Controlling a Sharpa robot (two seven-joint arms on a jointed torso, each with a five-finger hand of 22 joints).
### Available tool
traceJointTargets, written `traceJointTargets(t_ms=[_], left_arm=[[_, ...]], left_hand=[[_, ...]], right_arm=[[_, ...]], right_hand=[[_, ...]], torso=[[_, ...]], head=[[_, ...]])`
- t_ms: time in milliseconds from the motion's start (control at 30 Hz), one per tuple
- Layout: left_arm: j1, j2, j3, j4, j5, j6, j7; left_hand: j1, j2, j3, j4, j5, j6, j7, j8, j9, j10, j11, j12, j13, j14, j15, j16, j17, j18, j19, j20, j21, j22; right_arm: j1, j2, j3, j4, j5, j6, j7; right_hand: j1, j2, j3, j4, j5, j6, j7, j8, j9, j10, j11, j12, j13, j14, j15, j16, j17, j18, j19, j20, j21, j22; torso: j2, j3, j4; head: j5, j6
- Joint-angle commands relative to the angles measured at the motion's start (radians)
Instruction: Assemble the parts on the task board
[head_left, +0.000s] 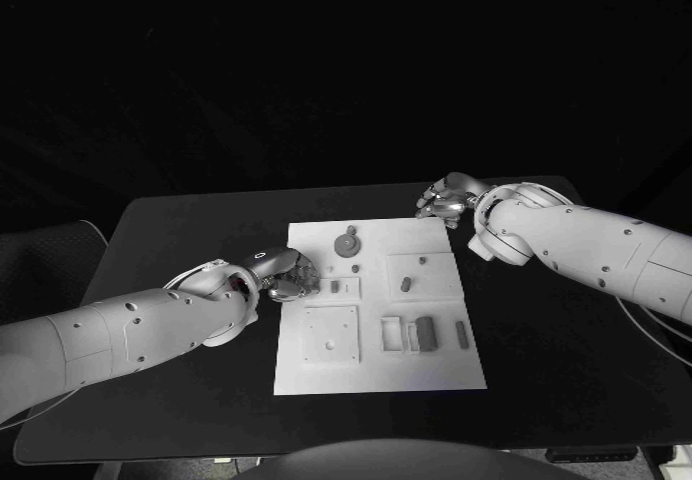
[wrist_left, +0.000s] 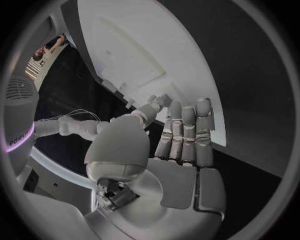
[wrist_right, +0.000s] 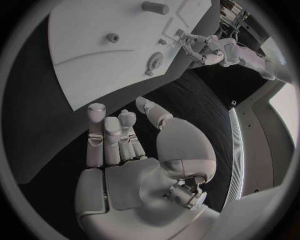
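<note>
Several parts (head_left: 426, 333) lying loose on the task board (head_left: 433, 375), assembly seemingly barely starting. Left hand (head_left: 283, 273) hovering at the board's edge, fingers apart, holding nothing. Right hand (head_left: 449, 199) waiting beyond the board's far corner, likewise spread and holding nothing.

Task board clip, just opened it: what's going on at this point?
The robot is set to assemble grey parts on the white task board, and nothing is picked up at this moment. The left robot hand hovers at the board's left edge, fingers apart and empty. The right robot hand sits off the board's far right corner over the black table, also holding nothing. A round part and several bar-shaped parts lie on the board.
</note>
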Motion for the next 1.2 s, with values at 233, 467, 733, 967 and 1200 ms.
traceJointTargets(t_ms=[233, 467, 733, 967, 1200], left_arm=[[-0.002, 0.004, -0.002, 0.0, -0.01, 0.015, -0.008], [-0.002, 0.003, -0.002, -0.001, -0.005, 0.006, -0.007], [-0.002, 0.001, -0.002, -0.001, 0.002, -0.008, -0.002], [-0.002, -0.001, -0.001, -0.001, 0.009, -0.017, 0.002], [-0.002, -0.005, -0.001, 0.003, 0.041, -0.045, 0.026]], left_hand=[[-0.011, -0.045, -0.021, -0.001, -0.004, -0.037, -0.01, -0.017, -0.009, -0.01, -0.006, 0.013, 0.004, -0.009, -0.002, 0.011, -0.003, 0.063, -0.007, -0.001, 0.005, 0.018], [-0.03, -0.083, -0.09, -0.033, -0.001, -0.08, -0.016, -0.033, -0.011, -0.013, -0.008, 0.016, 0.003, -0.012, -0.002, 0.014, -0.011, 0.065, -0.009, -0.002, 0.002, 0.014], [-0.06, -0.135, -0.157, -0.059, 0.004, -0.132, -0.023, -0.053, -0.015, -0.014, -0.009, 0.014, -0.002, -0.013, -0.003, 0.013, -0.022, 0.067, -0.007, -0.002, -0.012, 0.005], [-0.06, -0.143, -0.164, -0.064, 0.005, -0.156, -0.026, -0.061, -0.016, -0.022, -0.007, 0.012, -0.004, -0.007, -0.005, 0.017, -0.023, 0.068, 0.001, -0.003, -0.015, 0.002], [-0.059, -0.142, -0.163, -0.063, 0.007, -0.15, -0.023, -0.056, -0.013, -0.025, -0.005, 0.012, -0.004, -0.007, -0.005, 0.017, -0.025, 0.068, 0.003, -0.003, -0.017, 0.0]], right_arm=[[0.0, 0.0, 0.0, 0.001, -0.001, 0.014, 0.003], [0.0, 0.0, 0.0, 0.001, -0.001, 0.014, 0.003], [0.0, -0.001, 0.0, 0.001, -0.001, 0.013, 0.003], [0.0, -0.001, 0.0, 0.001, -0.001, 0.009, 0.004], [0.0, -0.001, 0.0, 0.001, 0.0, 0.001, 0.01]], right_hand=[[-0.011, -0.003, 0.005, 0.002, 0.004, 0.003, 0.011, 0.006, -0.002, -0.008, 0.001, 0.005, -0.001, -0.003, 0.001, 0.003, -0.001, 0.06, -0.002, -0.009, -0.005, 0.012], [-0.011, -0.003, 0.006, 0.002, 0.005, 0.003, 0.011, 0.006, -0.002, -0.008, 0.001, 0.005, -0.001, -0.003, 0.001, 0.003, -0.001, 0.06, -0.002, -0.009, -0.005, 0.012], [-0.011, -0.003, 0.006, 0.002, 0.005, 0.003, 0.011, 0.006, -0.002, -0.008, 0.001, 0.005, -0.002, -0.003, 0.001, 0.003, -0.001, 0.06, -0.002, -0.009, -0.005, 0.012], [-0.011, -0.003, 0.006, 0.002, 0.005, 0.002, 0.011, 0.005, -0.002, -0.008, 0.001, 0.005, -0.002, -0.003, 0.002, 0.003, -0.001, 0.06, -0.002, -0.009, -0.005, 0.012], [-0.01, -0.003, 0.007, 0.001, 0.005, 0.001, 0.011, 0.005, -0.002, -0.008, 0.001, 0.005, -0.002, -0.003, 0.002, 0.003, -0.001, 0.06, -0.002, -0.009, -0.005, 0.012]], torso=[[0.0, 0.0007, -0.0006], [0.0, 0.001, -0.0003], [0.0, 0.0004, -0.0003], [0.0, 0.0, -0.0001], [0.0, 0.0001, -0.0001]], head=[[-0.001, 0.0], [-0.002, 0.002], [-0.002, 0.003], [-0.002, 0.005], [-0.002, 0.008]])
